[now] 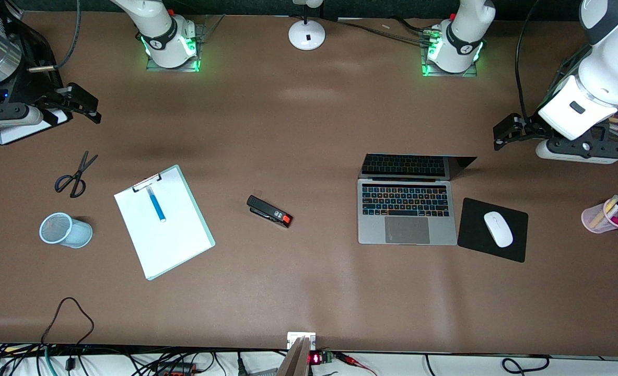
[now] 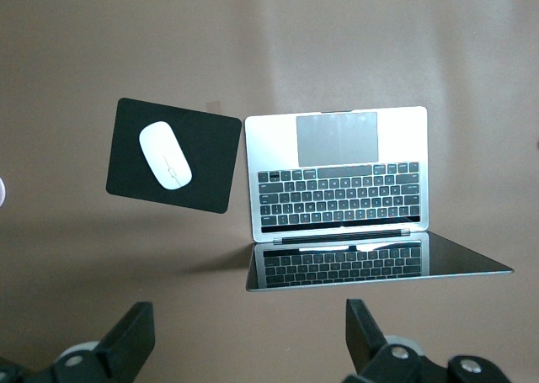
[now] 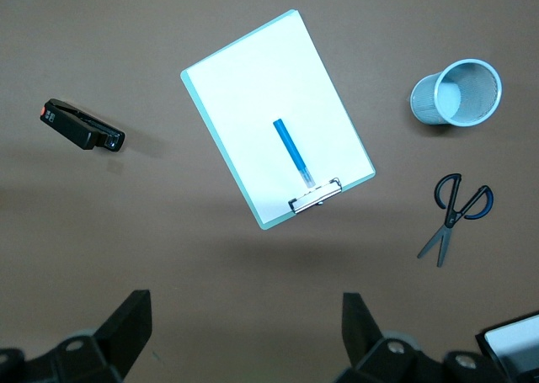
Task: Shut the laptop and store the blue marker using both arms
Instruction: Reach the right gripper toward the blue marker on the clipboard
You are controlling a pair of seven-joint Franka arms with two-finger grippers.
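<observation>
A brown table seen from above, with two white robot arms raised at its ends and nothing yet handled — the task looks to be at its very start.

The laptop (image 1: 407,201) stands open toward the left arm's end, screen upright, keyboard facing the front camera. Just beside it lies a black mouse pad (image 1: 492,230) with one white mouse (image 1: 498,228) on it. The left gripper (image 1: 507,133) hangs over bare table by that end; the left wrist view shows its fingers (image 2: 126,343) spread wide and empty.

The blue marker (image 1: 156,204) lies on the white paper of one clipboard (image 1: 163,222), toward the right arm's end. The right gripper (image 1: 81,102) hangs over bare table at that end, fingers (image 3: 125,326) also wide apart, holding nothing.

Likely next: the left arm must reach the screen's top edge and press it down, while the right arm descends on the marker, jaws set across its slim body.

Counted: one laptop, one blue marker, one mesh cup (image 1: 66,230) standing upright, one pair of scissors (image 1: 75,175), one stapler (image 1: 269,211), one pink cup of pens (image 1: 607,214).
</observation>
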